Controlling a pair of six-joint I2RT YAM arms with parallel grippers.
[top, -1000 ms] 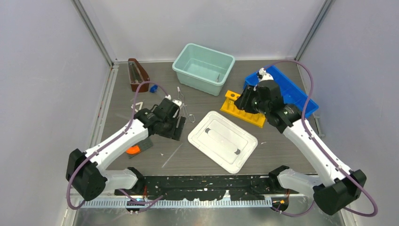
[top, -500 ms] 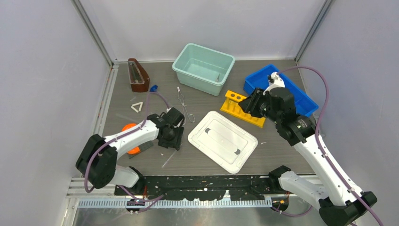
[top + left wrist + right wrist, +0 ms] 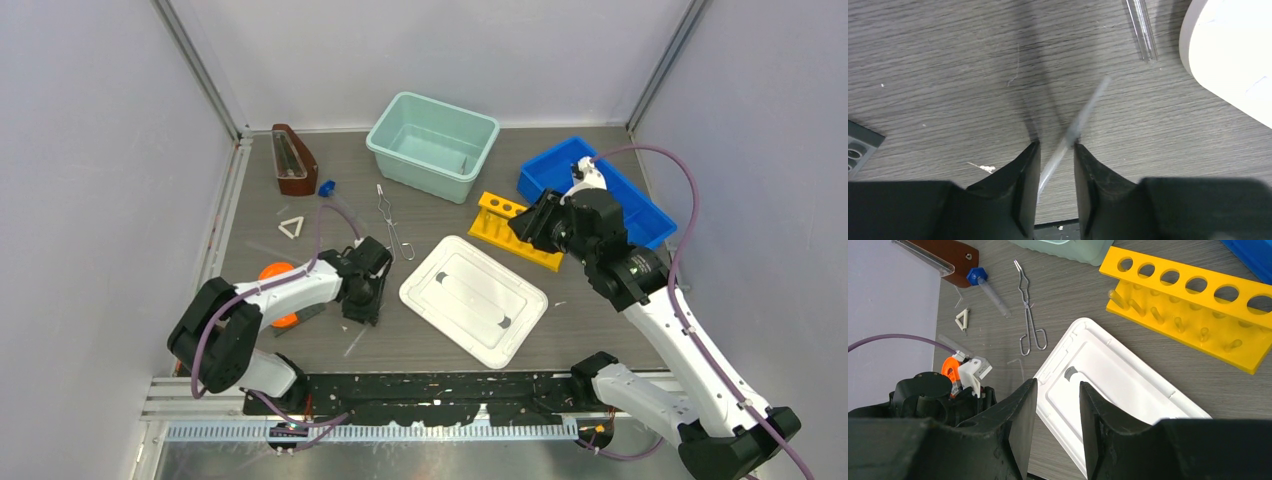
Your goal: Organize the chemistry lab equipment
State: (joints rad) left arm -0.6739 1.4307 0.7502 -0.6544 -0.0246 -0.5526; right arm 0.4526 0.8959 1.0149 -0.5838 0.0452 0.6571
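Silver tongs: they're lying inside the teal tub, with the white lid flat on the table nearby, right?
Not quite. The top external view shows the silver tongs lying on the table, just outside the teal tub, not inside it. The white lid does lie flat on the table nearby.

Both parted: left fingers (image 3: 1024,192) low, right fingers (image 3: 1020,420) raised.
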